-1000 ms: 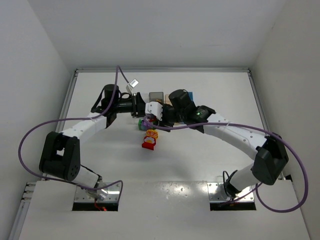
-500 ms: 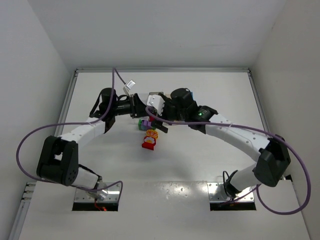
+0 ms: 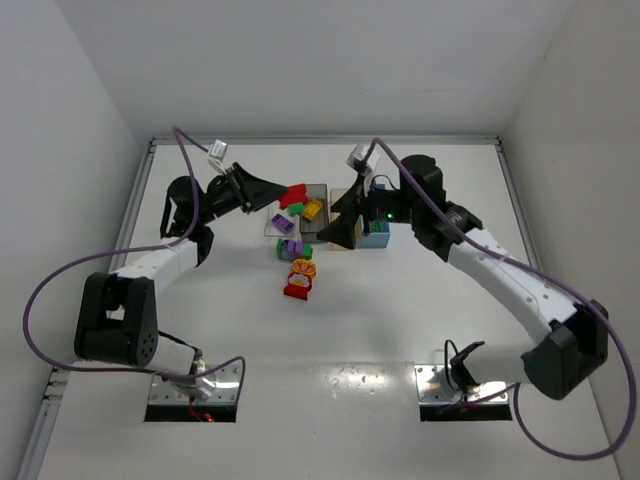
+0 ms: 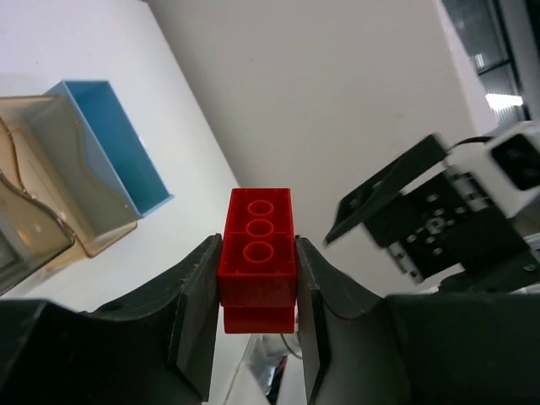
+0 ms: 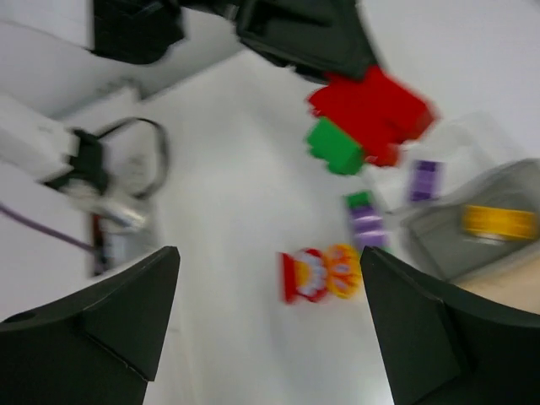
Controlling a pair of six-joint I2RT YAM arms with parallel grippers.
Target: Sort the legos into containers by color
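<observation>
loc: robot lab cell | evid: white walls (image 3: 80,90), bolted arm (image 3: 160,262), purple cable (image 3: 26,318)

The white bench (image 3: 400,300) has a raised rim along its far and side edges. Four bins stand on it in a row toward the back. The light blue bin (image 4: 126,156) is at the right end. The tan bin (image 4: 80,211) touches its left side, then come the smoky grey bin (image 3: 318,190) and the clear bin (image 3: 271,230). Left of the light blue bin and nearer the arms lie loose bricks: a green-and-purple pair (image 3: 289,247), then a yellow-orange brick (image 3: 303,267) touching a red brick (image 3: 297,290).
</observation>
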